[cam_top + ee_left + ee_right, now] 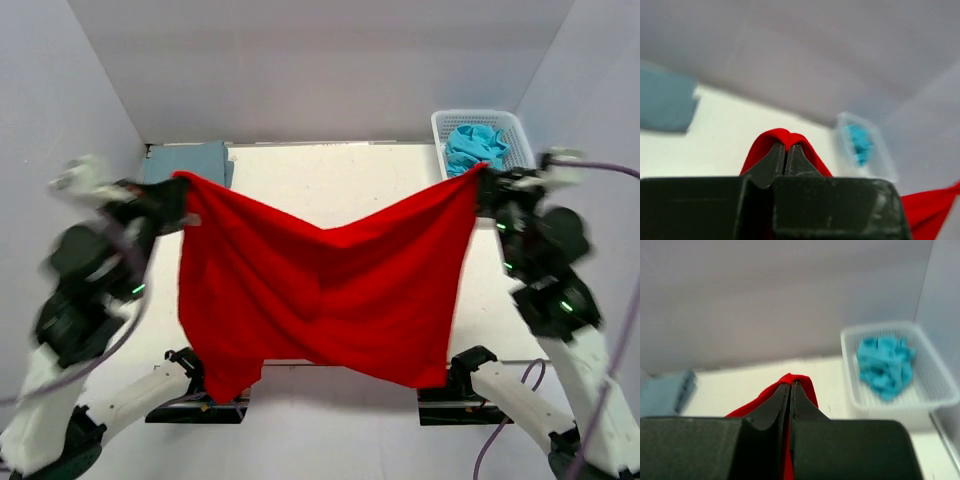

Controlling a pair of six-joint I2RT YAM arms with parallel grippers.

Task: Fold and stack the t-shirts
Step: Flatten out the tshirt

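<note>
The bright red t-shirt hangs spread in the air between both arms, sagging in the middle. My left gripper is shut on its left top corner; red cloth wraps its closed tips. My right gripper is shut on the right top corner, with red cloth over its tips. The grey-blue t-shirt lies folded at the table's back left and shows in the left wrist view. The turquoise t-shirt lies crumpled in the basket.
The white mesh basket stands at the back right corner, also in the right wrist view. Grey walls enclose the white table on three sides. The arm bases sit at the near edge.
</note>
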